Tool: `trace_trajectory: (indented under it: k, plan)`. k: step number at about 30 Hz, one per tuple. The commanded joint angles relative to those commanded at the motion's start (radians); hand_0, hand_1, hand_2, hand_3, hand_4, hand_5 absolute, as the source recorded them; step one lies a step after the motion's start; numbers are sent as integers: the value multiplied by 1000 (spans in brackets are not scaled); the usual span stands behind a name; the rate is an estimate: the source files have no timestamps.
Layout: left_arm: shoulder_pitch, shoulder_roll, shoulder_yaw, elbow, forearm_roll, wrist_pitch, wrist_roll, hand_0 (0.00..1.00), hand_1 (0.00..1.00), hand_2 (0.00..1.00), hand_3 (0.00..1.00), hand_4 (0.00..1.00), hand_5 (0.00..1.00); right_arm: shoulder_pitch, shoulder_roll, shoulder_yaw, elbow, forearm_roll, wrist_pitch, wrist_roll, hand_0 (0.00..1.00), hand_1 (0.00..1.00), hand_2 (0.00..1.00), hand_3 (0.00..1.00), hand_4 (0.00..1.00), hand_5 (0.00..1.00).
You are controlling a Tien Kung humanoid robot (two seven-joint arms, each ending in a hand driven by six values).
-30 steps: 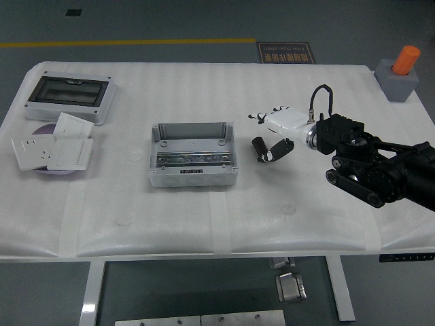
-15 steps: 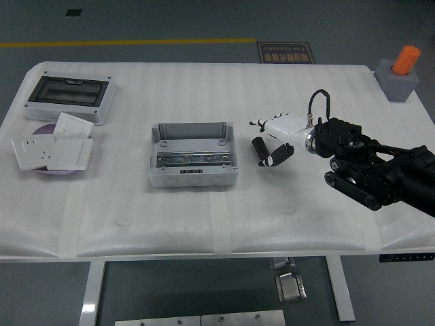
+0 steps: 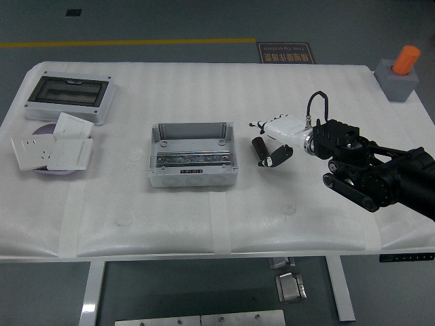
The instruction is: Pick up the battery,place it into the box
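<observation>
In the head view, the right arm (image 3: 380, 173) comes in from the right edge and reaches left over the table (image 3: 272, 224), ending in a white-backed right hand (image 3: 275, 139) held low just right of the box (image 3: 192, 155). Its fingers (image 3: 280, 152) are stretched out to the left above the battery (image 3: 259, 146), a short dark cylinder lying on the table between hand and box; the dark thumb-side finger sits right against the battery's right side, and thin fingertips show at the hand's upper left. The grip is not yet closed on the battery. The battery rests on the table, outside the box and just beside its right wall. The box is an open grey tray with a metal rail across its middle. At the far left sit a lidded enclosure with a dark window (image 3: 68, 96) and 3 white socket plates (image 3: 53, 147) stacked over a purple disc. A grey block with an orange cap (image 3: 402, 73) stands at the far right corner. Against the picture from 0.5 s ago, the hand has dropped slightly and the arm has shifted a little toward the left; the battery and everything else lie as they did.
</observation>
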Motion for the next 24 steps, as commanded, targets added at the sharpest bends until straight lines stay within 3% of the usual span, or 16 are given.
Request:
trace_trajectory:
  k: [6,7,13,14,24]
  plan:
    - [-2,-1,5,0,-6,1,-2,608,643,412,477,444,435,-3,3,8,-7,-19,7,-3,948,746,822,948,813,433]
    - [-2,-1,8,0,-9,1,-3,608,643,410,476,445,439,-4,4,9,-8,-22,8,-3,944,729,797,864,786,427]
    - [-4,0,10,0,-11,0,-5,608,643,410,476,445,439,-11,8,15,-18,-28,14,-4,944,729,797,864,786,427]
    - [-4,0,11,0,-10,0,-4,608,643,408,476,447,447,-12,9,16,-20,-28,14,-3,939,718,781,773,775,414]
    - [-8,0,20,0,-14,-2,-10,608,643,407,475,449,449,-26,20,20,-38,-26,13,1,936,719,779,742,766,413]
